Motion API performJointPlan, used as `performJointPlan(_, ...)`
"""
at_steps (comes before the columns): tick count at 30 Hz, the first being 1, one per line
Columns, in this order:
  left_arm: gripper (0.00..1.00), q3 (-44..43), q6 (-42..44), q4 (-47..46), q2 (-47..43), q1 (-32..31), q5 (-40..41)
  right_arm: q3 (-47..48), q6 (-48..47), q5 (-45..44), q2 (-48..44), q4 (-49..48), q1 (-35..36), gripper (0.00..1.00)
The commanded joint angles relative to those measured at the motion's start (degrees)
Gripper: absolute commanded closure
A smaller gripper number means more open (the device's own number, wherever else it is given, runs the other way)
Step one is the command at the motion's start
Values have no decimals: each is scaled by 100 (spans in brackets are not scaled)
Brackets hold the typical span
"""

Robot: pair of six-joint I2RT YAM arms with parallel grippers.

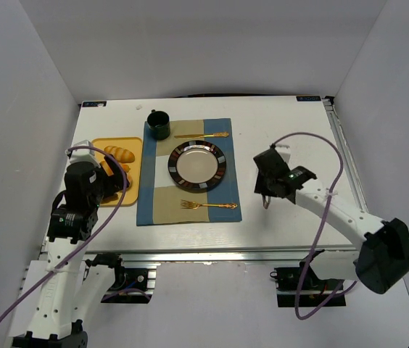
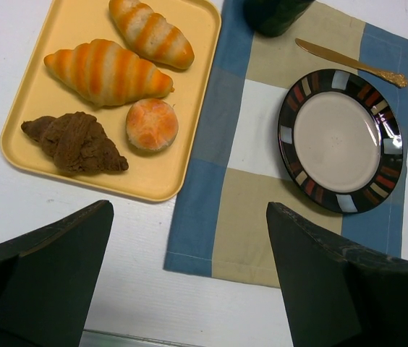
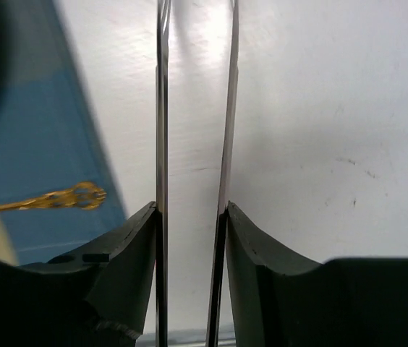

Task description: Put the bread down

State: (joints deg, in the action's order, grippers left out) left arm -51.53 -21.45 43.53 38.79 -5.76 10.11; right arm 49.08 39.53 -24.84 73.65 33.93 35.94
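1. Four baked pieces lie on one yellow tray [image 2: 66, 22]: two striped oval rolls [image 2: 106, 72], one dark brown pastry [image 2: 74, 141], one round bread [image 2: 152, 124].
2. The bread sits just beside the pastry, near the tray's placemat-side edge.
3. One checked placemat [image 2: 233, 144] carries one plate [image 2: 338, 141], one knife [image 1: 201, 135], one fork [image 1: 208, 205] and one cup [image 1: 159, 123].
4. Left gripper [image 2: 189, 210]: spread wide, empty.
5. Right gripper [image 3: 197, 14]: a narrow gap, metal tongs between, above the white table [image 3: 334, 108].

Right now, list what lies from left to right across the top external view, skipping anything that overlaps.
yellow tray → dark green mug → plate → right gripper
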Motion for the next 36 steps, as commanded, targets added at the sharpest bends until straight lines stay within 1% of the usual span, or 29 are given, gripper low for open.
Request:
performJointPlan(1,2,-340,10,16,50,-22,88,1065,-742,-4,-307,481,201,54)
performJointPlan(3,2,-419,-17,-2,68,-22,149,1462,-972,181,-185,588,386,54)
performJointPlan(4,2,-506,-26,6,94,-22,158,1864,-1165,242,-97,649,613,54)
performJointPlan(5,2,-560,-52,15,94,-22,254,2068,-1280,417,113,641,737,54)
performJointPlan(6,2,-612,-78,41,85,-22,316,2271,-1377,462,237,632,1026,54)
performJointPlan(7,2,-726,-104,59,68,-22,412,2725,-1569,506,412,632,1177,54)
performJointPlan(8,2,-797,-174,68,42,-22,526,2956,-1710,541,770,597,1361,55)
performJointPlan(9,2,-858,-227,85,-46,-22,814,3211,-1816,533,991,597,1711,55)
performJointPlan(10,2,-972,-271,86,-107,-22,956,3492,-2043,533,1237,597,1871,56)
performJointPlan(11,2,-1017,-341,77,-160,-22,1080,4060,-2115,559,1744,623,2020,56)
performJointPlan(12,2,-1078,-359,77,-222,-22,1359,4353,-2168,585,1984,632,2283,56)
performJointPlan(13,2,-1244,-421,129,-274,-22,1501,4625,-2230,568,2230,597,2425,57)
performJointPlan(14,2,-1333,-456,243,-301,-22,1642,5141,-2343,594,2694,519,2539,57)
performJointPlan(15,2,-1412,-491,287,-319,-22,1913,5382,-2397,620,2899,474,2714,57)
performJointPlan(16,2,-1491,-509,323,-336,-22,1977,5602,-2432,656,3310,413,2786,57)
performJointPlan(17,2,-1674,-509,410,-328,-22,2047,6013,-2528,821,3514,360,2830,58)
performJointPlan(20,2,-2027,-518,613,-249,-31,2232,6699,-2678,1095,4244,220,2962,58)
performJointPlan(24,2,-2107,-509,613,-266,-74,2224,7044,-2810,1455,4798,-210,3015,58)
performJointPlan(28,2,-2011,-492,622,-266,-101,2171,7360,-2784,1789,5229,-361,3024,56)
performJointPlan(31,2,-1923,-483,569,-284,-118,2136,7362,-2766,1895,5344,-510,3033,55)
performJointPlan(34,2,-1887,-456,560,-301,-136,2127,7414,-2766,1948,5458,-528,3033,50)
performJointPlan(36,2,-1870,-439,569,-310,-162,2144,7423,-2775,1965,5494,-528,3033,50)
